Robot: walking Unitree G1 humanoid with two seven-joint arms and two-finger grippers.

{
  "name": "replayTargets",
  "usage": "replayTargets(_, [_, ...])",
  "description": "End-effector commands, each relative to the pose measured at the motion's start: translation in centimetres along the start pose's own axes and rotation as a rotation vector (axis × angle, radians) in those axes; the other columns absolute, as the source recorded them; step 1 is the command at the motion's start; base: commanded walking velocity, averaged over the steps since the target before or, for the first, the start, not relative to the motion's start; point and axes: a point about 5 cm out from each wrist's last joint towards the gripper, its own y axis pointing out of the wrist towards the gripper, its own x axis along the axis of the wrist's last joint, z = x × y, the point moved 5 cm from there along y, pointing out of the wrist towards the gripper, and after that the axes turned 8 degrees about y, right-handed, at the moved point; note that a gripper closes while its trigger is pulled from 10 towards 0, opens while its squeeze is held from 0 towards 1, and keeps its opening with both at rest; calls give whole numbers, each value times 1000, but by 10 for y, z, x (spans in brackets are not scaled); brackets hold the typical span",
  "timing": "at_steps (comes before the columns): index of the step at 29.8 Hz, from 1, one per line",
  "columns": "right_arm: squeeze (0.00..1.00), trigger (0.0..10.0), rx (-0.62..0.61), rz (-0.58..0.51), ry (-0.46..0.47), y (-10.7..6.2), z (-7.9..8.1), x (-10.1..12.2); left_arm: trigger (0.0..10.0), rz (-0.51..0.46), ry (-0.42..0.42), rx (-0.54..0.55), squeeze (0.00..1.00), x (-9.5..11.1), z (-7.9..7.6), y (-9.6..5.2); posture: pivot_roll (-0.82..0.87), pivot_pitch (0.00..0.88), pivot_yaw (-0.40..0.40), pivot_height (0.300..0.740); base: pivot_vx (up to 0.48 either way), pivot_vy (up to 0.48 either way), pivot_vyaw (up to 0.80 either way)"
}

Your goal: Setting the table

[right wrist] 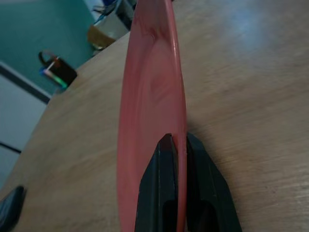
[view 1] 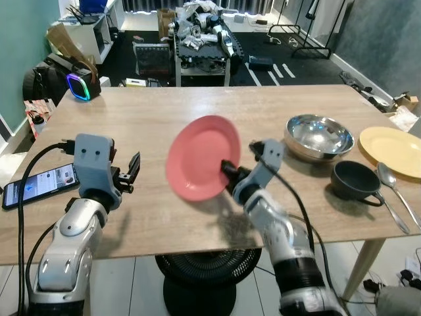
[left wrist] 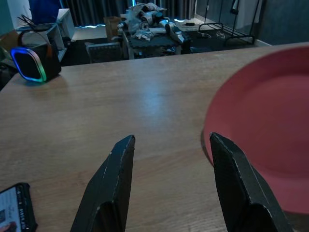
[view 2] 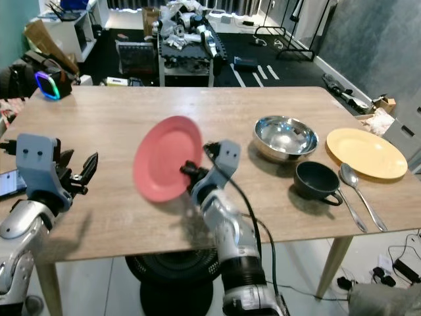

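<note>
Over the desk (view 1: 145, 118) I hold the pink plate (view 1: 200, 158) tilted on edge, my right claw (view 1: 229, 172) pinching its rim. That thin grip could let it slip and drop. My left claw (view 1: 130, 172) hovers spread, empty.

Even indoor light, moderately bright. Pale glare patch on desk (left wrist: 145, 96) far side. Soft shadows under steel bowl (view 1: 319, 137) and dark cup (view 1: 355, 180). Pink plate (view 1: 202, 158) motion-blurred. Wrist views dimmer, backgrounds soft.
</note>
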Motion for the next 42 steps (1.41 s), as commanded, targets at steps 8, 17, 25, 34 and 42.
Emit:
replayTargets(8, [0, 10000, -268, -5, 223, 1, -55, 1, 10000, 23, -15, -35, 0, -1, -9, -2, 108, 71, 47, 740, 0, 0, 0])
replayTargets(17, [12, 10000, -326, -84, 498, 5, -77, 7, 10000, 30, -18, -48, 0, 2, -14, -3, 119, 66, 51, 740, 0, 0, 0])
replayTargets(25, [1000, 10000, -301, -45, 511, 10, -65, -2, 10000, 30, -13, -51, 0, 2, -15, -4, 121, 62, 46, 740, 0, 0, 0])
replayTargets(34, [1000, 10000, -351, -107, 413, 10, -72, 19, 10000, 36, -25, -55, 0, 0, -19, -3, 98, 53, 42, 740, 0, 0, 0])
replayTargets(42, [0, 10000, -396, -135, 253, 3, -78, 49, 10000, 34, -34, -58, 0, -1, -22, -2, 76, 53, 37, 740, 0, 0, 0])
